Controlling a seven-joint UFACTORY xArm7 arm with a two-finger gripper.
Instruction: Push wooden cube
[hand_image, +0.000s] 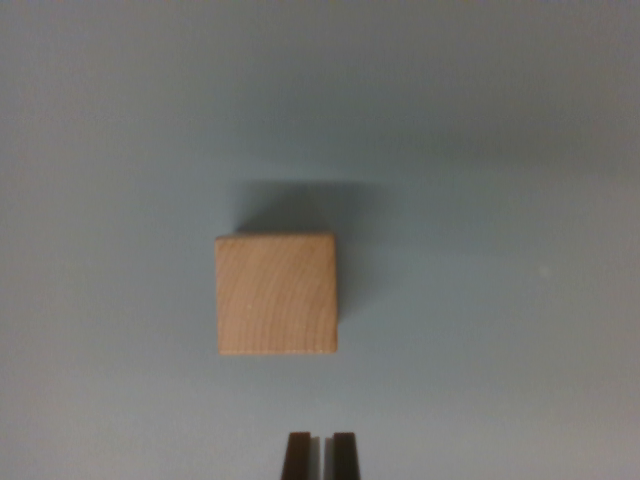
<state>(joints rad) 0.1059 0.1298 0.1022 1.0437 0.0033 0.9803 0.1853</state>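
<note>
The wooden cube (277, 294) sits flat on the blue desk (500, 200), edges square to the frame (no long axis). The pincer (320, 455), nearly closed and empty, sits just below it.

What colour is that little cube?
Pale tan wood with faint curved grain lines on the wooden cube, seen in the wrist view against a blue-grey surface.

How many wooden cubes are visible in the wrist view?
1. The wooden cube lies near the picture's middle on the blue surface, just above the gripper. Nothing seems hidden.
</note>
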